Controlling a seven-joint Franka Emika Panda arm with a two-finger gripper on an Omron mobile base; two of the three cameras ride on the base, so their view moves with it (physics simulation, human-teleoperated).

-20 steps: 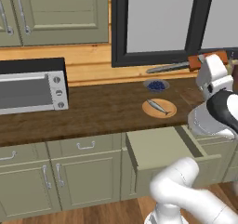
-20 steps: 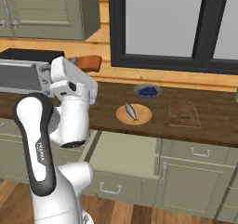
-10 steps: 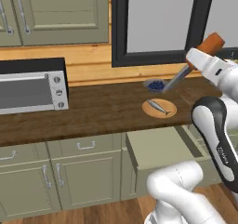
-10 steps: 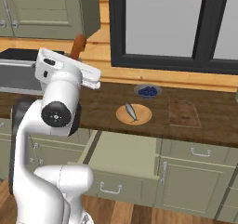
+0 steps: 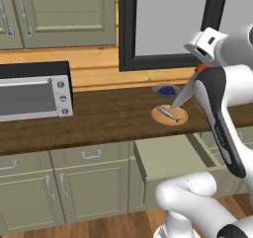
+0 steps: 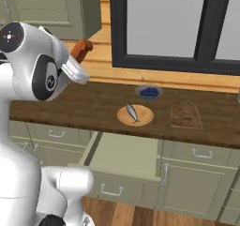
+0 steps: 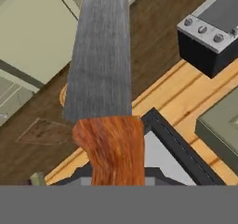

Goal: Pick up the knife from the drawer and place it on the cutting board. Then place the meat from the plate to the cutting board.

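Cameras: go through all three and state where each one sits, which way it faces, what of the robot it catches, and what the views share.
Left base view: behind the arm, to its left, looking forward and down at the counter; the white arm rises at right, with the knife held above the plate.
Right base view: behind, to its right, facing the same counter; the arm fills the left, the cutting board lies right.
Hand view: on the hand, looking along the knife blade toward the counter.
Shared: plate, meat, open drawer, blueberry bowl.

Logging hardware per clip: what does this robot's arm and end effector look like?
A glossy white arm of rounded segments with dark grey joint bands and a round dark cap at one joint. The end effector has a boxy white body. No cables or sleeves are visible.
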